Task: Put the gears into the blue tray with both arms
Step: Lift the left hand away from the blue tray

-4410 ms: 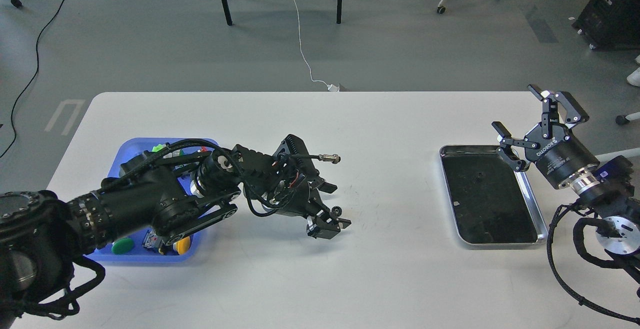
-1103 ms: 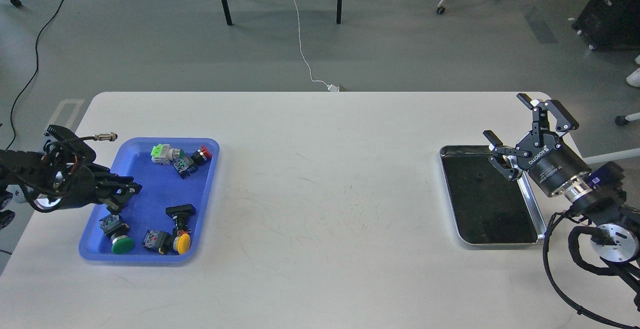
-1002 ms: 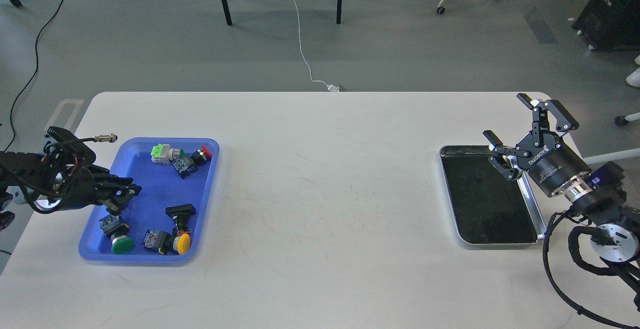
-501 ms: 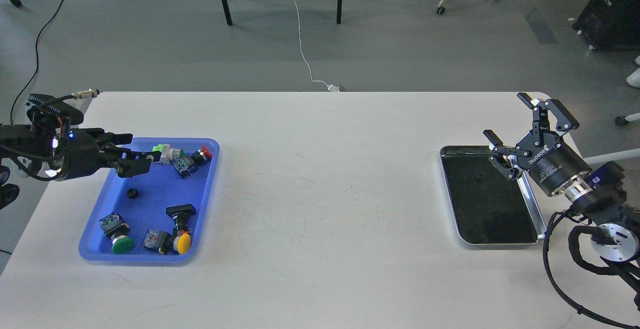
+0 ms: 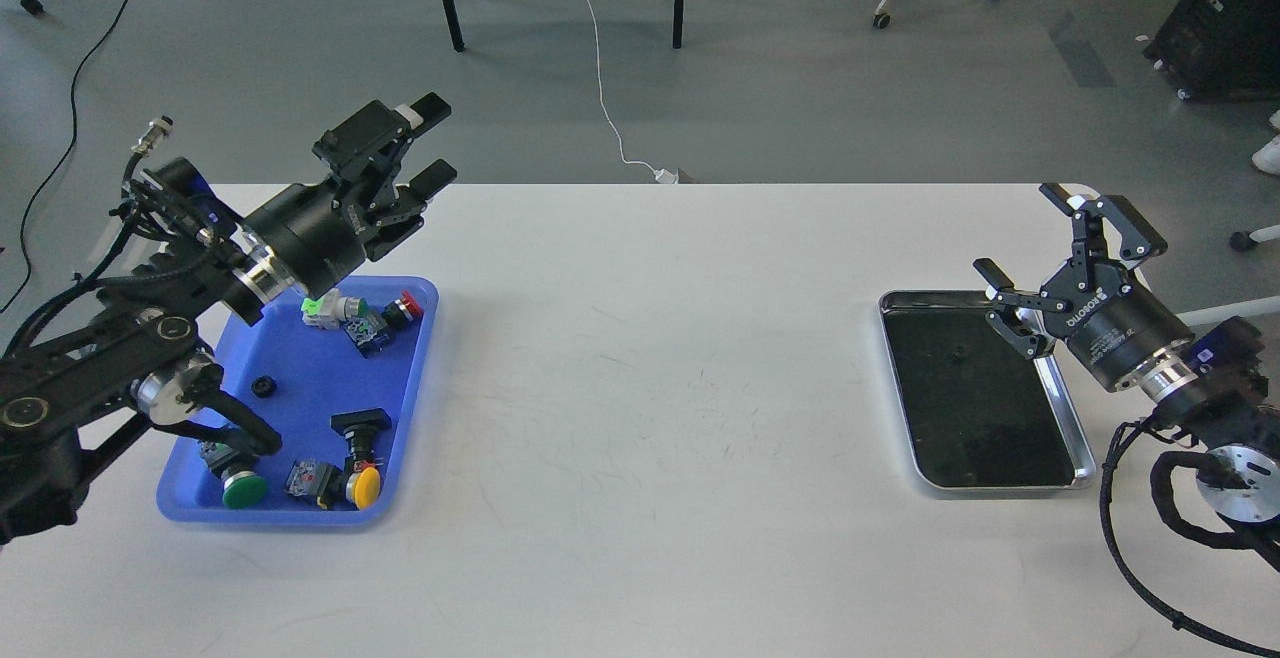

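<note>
A small black gear [image 5: 263, 386] lies loose on the floor of the blue tray [image 5: 300, 358] at the table's left. My left gripper [image 5: 432, 143] is raised above and beyond the tray's far right corner, open and empty, pointing right. On the table's right, my right gripper [image 5: 1020, 233] hovers over the far right corner of the silver tray [image 5: 1062, 393], open and empty. A tiny dark round thing [image 5: 958, 355], seemingly another gear, sits on that tray's black lining, left of and below the right gripper.
Several push-button switches share the blue tray: a green-capped one [image 5: 243, 486], a yellow-capped one [image 5: 366, 484], a red one [image 5: 407, 305] and a green-white one [image 5: 322, 306]. My left forearm [image 5: 90, 388] crosses the tray's left edge. The white table's [image 5: 650, 388] middle lies between the two trays.
The left gripper carried a gear from mid-table into the blue tray, let it go, then rose and swung to the tray's far right. The right gripper barely moved.
</note>
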